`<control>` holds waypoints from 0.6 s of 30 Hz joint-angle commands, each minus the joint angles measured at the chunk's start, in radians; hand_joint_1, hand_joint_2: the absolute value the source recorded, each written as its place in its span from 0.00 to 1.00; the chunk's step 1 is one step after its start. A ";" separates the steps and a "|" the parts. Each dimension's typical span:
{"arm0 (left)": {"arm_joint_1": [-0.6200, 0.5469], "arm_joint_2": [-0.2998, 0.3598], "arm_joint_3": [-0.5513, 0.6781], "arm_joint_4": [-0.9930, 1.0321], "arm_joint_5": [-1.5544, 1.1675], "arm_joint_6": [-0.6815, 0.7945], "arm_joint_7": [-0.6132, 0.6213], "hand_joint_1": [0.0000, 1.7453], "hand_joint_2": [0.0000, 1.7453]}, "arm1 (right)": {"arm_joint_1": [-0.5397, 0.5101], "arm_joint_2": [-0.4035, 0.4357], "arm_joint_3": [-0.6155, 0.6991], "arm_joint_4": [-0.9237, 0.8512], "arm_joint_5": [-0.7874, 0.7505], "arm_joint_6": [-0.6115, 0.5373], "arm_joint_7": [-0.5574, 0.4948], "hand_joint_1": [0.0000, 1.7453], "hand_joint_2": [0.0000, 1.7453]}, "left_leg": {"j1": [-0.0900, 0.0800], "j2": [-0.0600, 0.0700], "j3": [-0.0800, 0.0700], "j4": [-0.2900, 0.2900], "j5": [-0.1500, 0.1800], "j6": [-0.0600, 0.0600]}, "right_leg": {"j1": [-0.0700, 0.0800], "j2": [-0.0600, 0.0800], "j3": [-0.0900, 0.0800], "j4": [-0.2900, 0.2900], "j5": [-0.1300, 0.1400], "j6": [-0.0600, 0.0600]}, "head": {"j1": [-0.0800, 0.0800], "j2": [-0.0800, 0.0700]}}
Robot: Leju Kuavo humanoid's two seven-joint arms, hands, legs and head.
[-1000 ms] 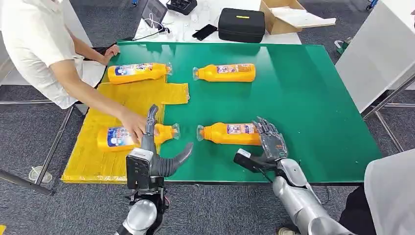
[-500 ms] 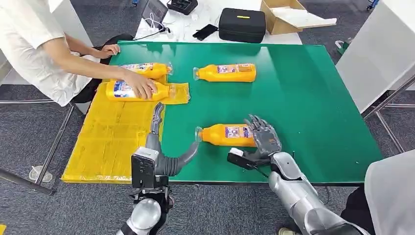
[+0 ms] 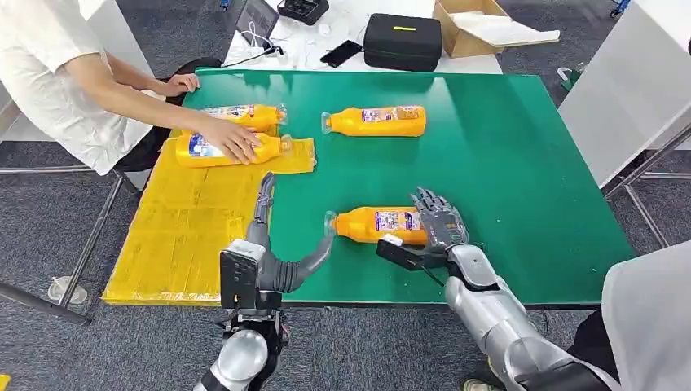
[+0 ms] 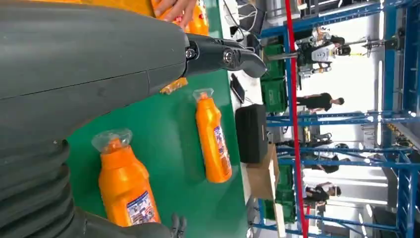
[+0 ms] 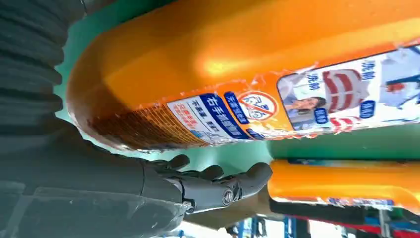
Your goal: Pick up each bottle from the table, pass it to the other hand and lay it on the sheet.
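The near bottle (image 3: 381, 224) lies crosswise, cap toward the robot's left; the right hand (image 3: 438, 224) cups its base, while the left hand (image 3: 273, 244) is spread and empty.

green table (image 3: 505, 155) | yellow sheet (image 3: 187, 220) | two bottles (image 3: 376, 120) directly on it

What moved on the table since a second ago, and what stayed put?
The person's hand carried one bottle from the near part of the yellow sheet to its far end, beside another bottle. The right hand moved in against the base of the nearest bottle, which is not lifted yet. The left hand stayed open, and the far bottle stayed put.
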 commanded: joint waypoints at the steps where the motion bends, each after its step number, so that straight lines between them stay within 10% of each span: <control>1: -0.040 0.014 -0.011 0.071 0.004 -0.019 0.024 0.00 1.00 | -0.043 -0.010 0.005 0.175 -0.034 0.198 0.083 0.00 1.00 | 0.000 -0.001 0.005 -0.001 0.000 0.000 | 0.000 -0.002 0.005 -0.001 -0.001 -0.001 | 0.000 0.000; 16: -0.040 0.011 -0.011 0.074 0.008 -0.026 0.027 0.00 1.00 | -0.048 -0.015 -0.005 0.183 -0.047 0.219 0.084 0.00 1.00 | 0.000 -0.002 0.013 -0.001 0.000 0.001 | 0.001 -0.003 0.013 -0.003 -0.001 -0.001 | 0.000 0.000; 17: -0.040 0.011 -0.011 0.074 0.008 -0.026 0.027 0.00 1.00 | -0.048 -0.015 -0.005 0.183 -0.047 0.219 0.084 0.23 1.00 | 0.000 -0.002 0.013 -0.001 0.000 0.001 | 0.001 -0.002 0.013 -0.002 -0.001 -0.001 | 0.000 0.000; 18: -0.040 0.012 -0.011 0.074 0.008 -0.027 0.027 0.00 1.00 | -0.050 -0.019 -0.002 0.183 -0.044 0.227 0.082 1.00 1.00 | 0.001 -0.002 0.014 -0.001 0.000 0.001 | 0.001 -0.003 0.014 -0.003 -0.001 -0.002 | 0.000 0.000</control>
